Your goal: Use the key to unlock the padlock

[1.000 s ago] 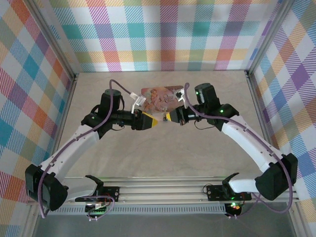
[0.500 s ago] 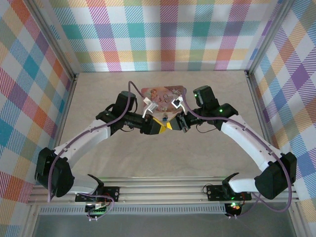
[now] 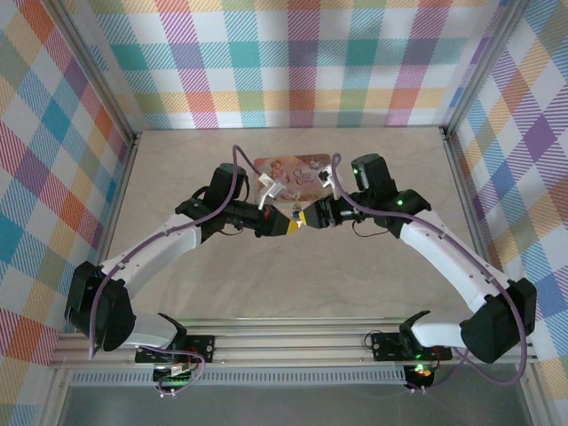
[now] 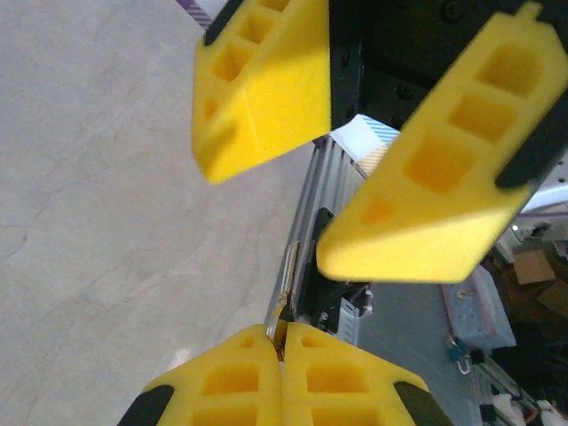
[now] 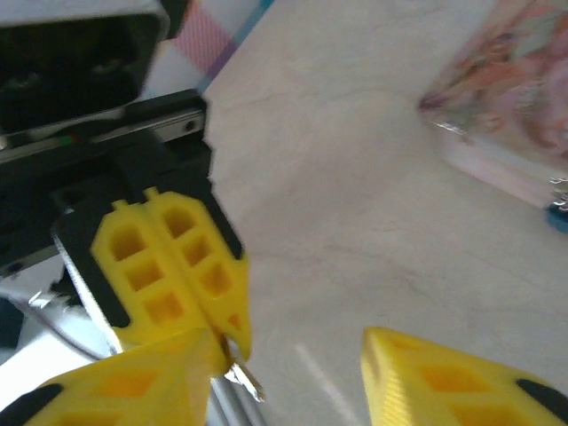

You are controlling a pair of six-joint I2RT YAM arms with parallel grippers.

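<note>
Toward the far edge of the bench (image 5: pixel 355 222), just beside the pink tin (image 5: pixel 506 115), lies the padlock (image 5: pixel 559 211), judged light, rigid and slide-prone, best gripped across its blue body by the released right tool (image 5: pixel 293 346); the left tool (image 5: pixel 224 339) is clenched on the thin key (image 5: pixel 241 373).

Grippers nose to nose mid-table: left gripper (image 3: pixel 292 223), clamping the key (image 5: pixel 241 374), blocks the spread-fingered right gripper (image 3: pixel 308 214). Pink tin (image 3: pixel 297 167) crowds just behind. Open table (image 3: pixel 284 288) in front and either side.
</note>
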